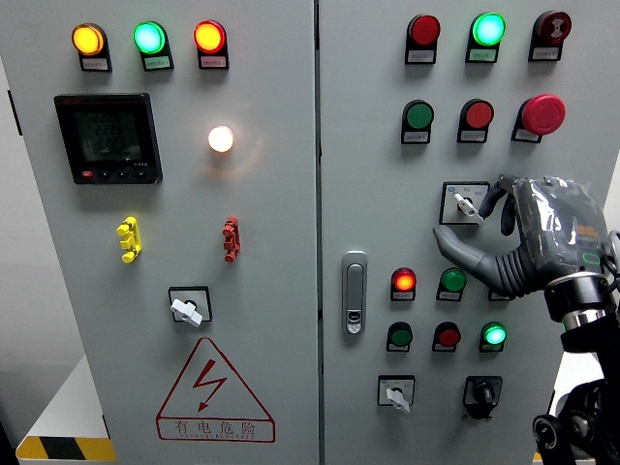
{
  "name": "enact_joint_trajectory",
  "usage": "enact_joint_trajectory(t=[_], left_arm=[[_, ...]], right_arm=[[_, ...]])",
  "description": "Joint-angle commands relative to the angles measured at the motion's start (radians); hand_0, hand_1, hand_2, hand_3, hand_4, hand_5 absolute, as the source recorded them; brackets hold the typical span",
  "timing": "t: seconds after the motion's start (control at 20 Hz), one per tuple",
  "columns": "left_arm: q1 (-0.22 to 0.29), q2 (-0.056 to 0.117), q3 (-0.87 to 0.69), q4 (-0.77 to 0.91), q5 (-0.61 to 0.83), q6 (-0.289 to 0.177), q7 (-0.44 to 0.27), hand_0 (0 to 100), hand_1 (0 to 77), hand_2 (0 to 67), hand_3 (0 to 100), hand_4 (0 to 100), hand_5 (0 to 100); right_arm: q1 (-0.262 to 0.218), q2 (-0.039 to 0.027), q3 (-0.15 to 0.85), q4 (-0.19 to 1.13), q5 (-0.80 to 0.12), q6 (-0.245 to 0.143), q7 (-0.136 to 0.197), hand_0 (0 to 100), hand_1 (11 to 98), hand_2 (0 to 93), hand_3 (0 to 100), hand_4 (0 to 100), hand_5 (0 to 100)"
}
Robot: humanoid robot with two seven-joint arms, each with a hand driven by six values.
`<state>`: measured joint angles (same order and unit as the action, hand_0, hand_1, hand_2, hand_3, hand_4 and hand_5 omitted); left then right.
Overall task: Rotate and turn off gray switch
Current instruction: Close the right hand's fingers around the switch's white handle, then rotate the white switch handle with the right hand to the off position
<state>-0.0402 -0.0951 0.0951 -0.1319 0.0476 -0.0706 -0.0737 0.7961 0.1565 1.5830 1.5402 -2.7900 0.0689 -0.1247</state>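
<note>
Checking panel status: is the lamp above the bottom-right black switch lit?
On. The green lamp above the black switch glows bright; the green one in its row is dark.

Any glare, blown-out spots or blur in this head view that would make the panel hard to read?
Head view: the white lamp on the left door is blown out with a halo; the meter display is dim and its digits unreadable; the right hand by the gray switch carries plastic sheen; it and the panel labels look slightly soft; lighting otherwise even.

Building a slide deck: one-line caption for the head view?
Right hand reaching for the gray switch on the control cabinet.
</note>
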Motion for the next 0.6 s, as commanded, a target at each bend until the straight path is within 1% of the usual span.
enact_joint_trajectory(t=[0.0,0.1,0.25,0.4,0.55], left_arm=[[0.000,0.000,0.000,0.000,0.000,0.000,0.000,85,0.0,13.4,19,8,11],[0.000,0.000,0.000,0.000,0.000,0.000,0.000,85,0.0,13.4,19,8,11],[0.000,0.000,0.000,0.000,0.000,0.000,0.000,85,0.0,13.4,19,8,11],[0.000,0.000,0.000,0.000,0.000,0.000,0.000,85,0.0,13.4,19,8,11],[0.000,0.000,0.000,0.000,0.000,0.000,0.000,85,0.0,13.4,19,8,11]], right_arm=[[0.000,0.0000,0.000,0.000,0.000,0.000,-0.001,6,32.5,66.2,90,100,100],[0.002,0.0000,-0.001,0.000,-0.002,0.000,-0.001,9,31.8,66.8,91,100,100],[0.002,0.0000,-0.003,-0.002,-0.008,0.000,-0.001,10,31.2,67.9,91,100,100],[0.003,0.0000,-0.006,-0.008,-0.011,0.002,-0.015,12,30.2,68.3,92,100,100],[0.008,0.0000,-0.011,-0.012,-0.011,0.002,-0.016,14,28.8,68.2,92,100,100]])
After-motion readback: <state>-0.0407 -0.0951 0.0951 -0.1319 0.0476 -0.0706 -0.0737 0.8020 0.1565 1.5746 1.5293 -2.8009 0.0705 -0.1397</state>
